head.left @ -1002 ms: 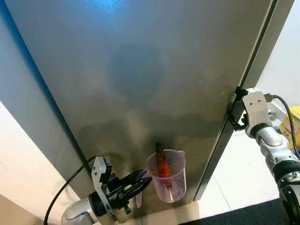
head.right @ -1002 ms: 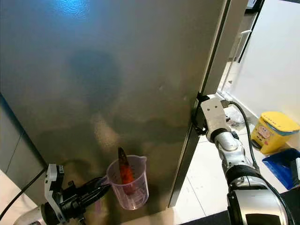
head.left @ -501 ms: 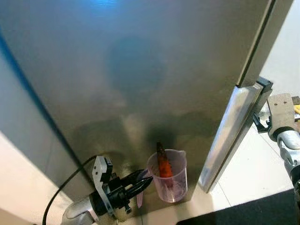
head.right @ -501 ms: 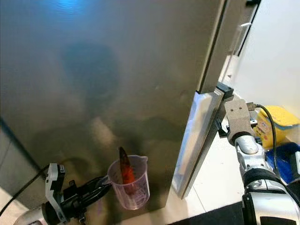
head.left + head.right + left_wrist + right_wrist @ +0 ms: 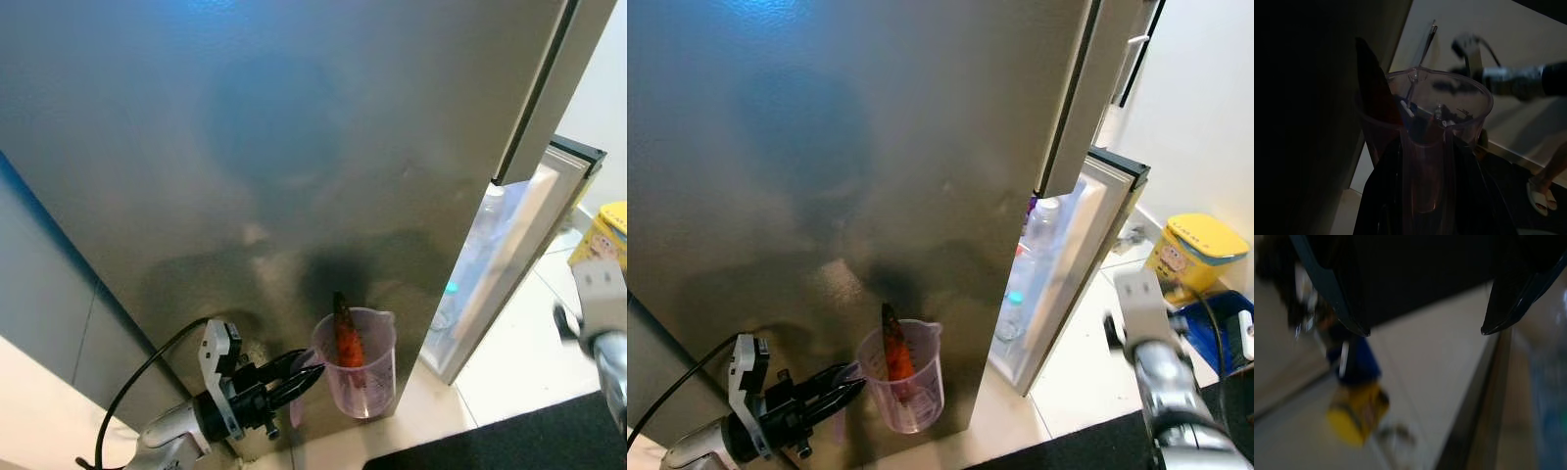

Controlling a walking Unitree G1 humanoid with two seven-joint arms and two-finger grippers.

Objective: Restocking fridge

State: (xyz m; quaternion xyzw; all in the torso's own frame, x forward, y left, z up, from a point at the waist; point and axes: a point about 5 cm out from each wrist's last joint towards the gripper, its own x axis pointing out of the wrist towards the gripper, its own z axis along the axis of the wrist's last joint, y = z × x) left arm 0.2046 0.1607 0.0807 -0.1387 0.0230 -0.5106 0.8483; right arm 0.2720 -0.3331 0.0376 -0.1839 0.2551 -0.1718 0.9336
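The left tool (image 5: 294,384) sat at about 7 o'clock in the head views, its black fingers (image 5: 1383,196) pinching the handle side of a clear pink measuring cup (image 5: 356,364) held just in front of the fridge's steel door (image 5: 294,147). An orange-red item with a dark tip (image 5: 345,338) stood tilted inside the cup; what it was could not be made out. The left wrist view was very dark, and the cup's lower half was hidden behind the fingers there.

At 3 o'clock the lower fridge door (image 5: 1087,259) stood partly open, showing bottles (image 5: 1043,225) on its inner shelf, their labels too blurred to read. The right arm (image 5: 1161,357) was smeared by motion blur near 4 o'clock, apart from the door edge. The right wrist view showed the right tool's (image 5: 1422,330) fingertips (image 5: 1498,318) spread, holding nothing, with a blurred yellow bin (image 5: 1193,253) beyond. A person's sandalled foot (image 5: 1542,193) was cut off by the frame edge in the left wrist view.
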